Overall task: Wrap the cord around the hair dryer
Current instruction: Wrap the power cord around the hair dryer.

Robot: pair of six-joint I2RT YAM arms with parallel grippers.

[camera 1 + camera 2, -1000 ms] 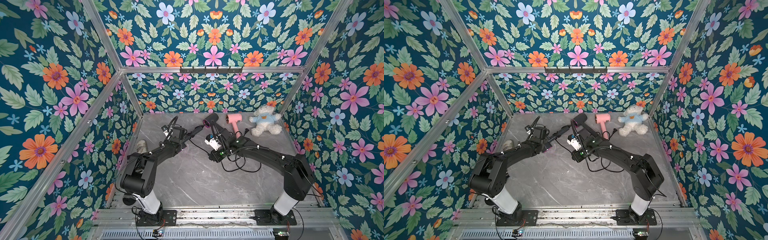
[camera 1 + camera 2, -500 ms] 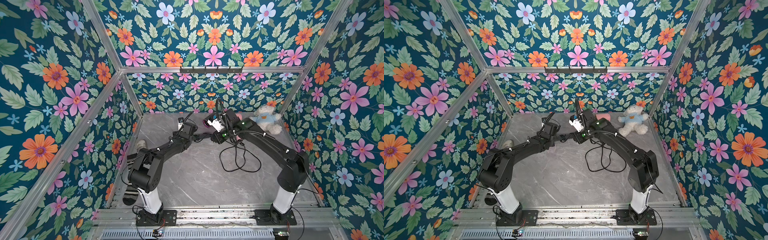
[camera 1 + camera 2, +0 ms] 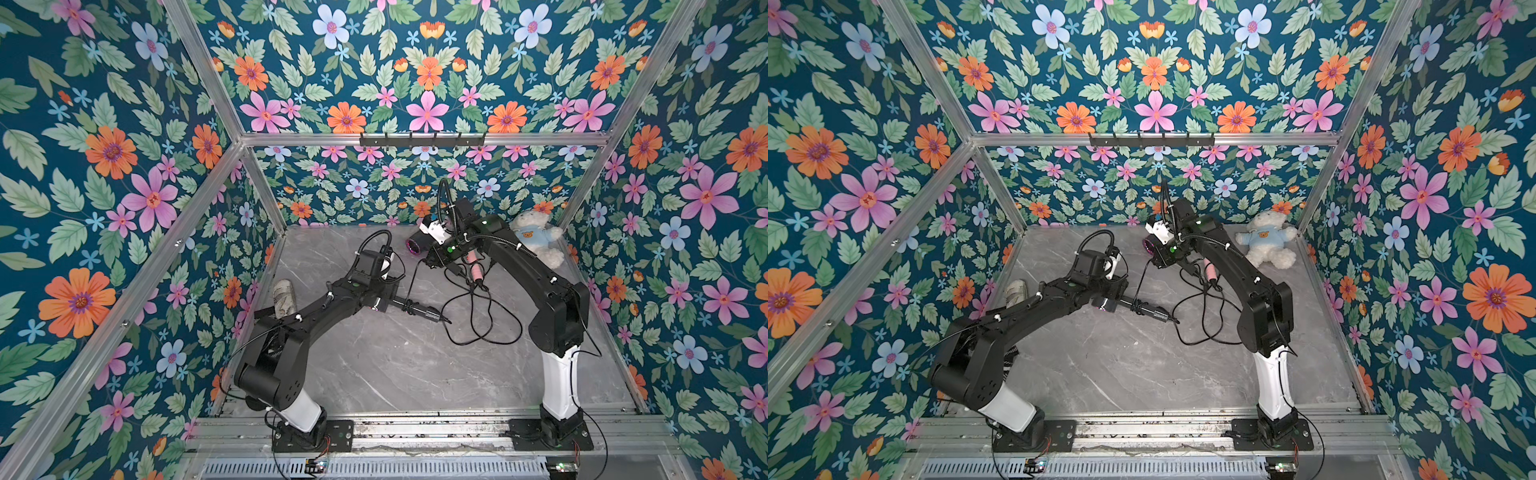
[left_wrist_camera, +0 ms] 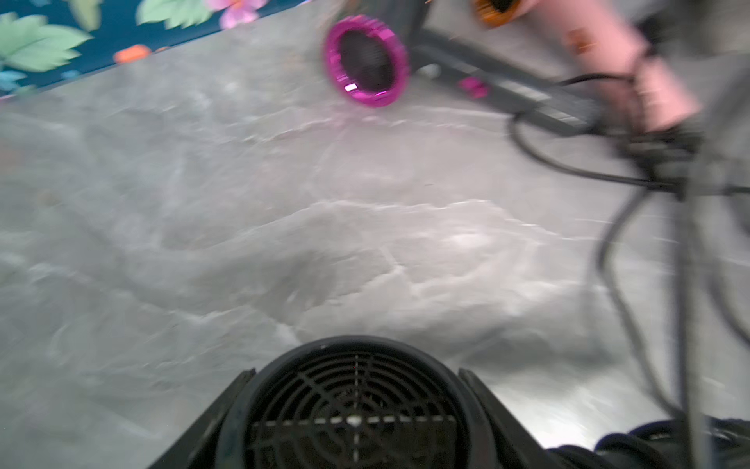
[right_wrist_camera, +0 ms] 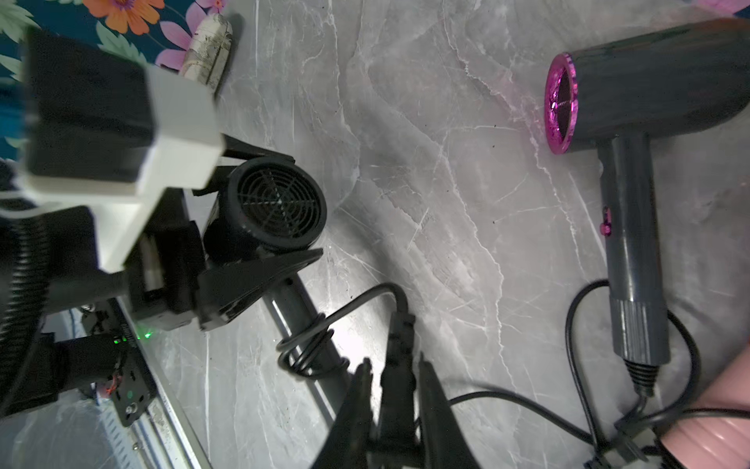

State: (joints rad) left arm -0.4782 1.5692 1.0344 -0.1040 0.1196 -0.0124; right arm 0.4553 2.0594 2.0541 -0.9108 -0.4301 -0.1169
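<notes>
Grips the black hair dryer [image 5: 272, 207] by its round grilled head in the left tool [image 5: 306, 203], near the middle of the desk [image 5: 426, 142]. Pinches the ribbed part of the cord [image 5: 353, 304] in the right tool [image 5: 393, 361]. Shows loops round the handle in the right wrist view; its grille in the left wrist view.

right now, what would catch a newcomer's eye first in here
The floral walls all round, then mid-table the left gripper clamping a black hair dryer, its cord looped a few turns round the handle and pinched by the right gripper. A white teddy bear sits in the far right corner, a magenta-ringed grey dryer left of it.
</notes>
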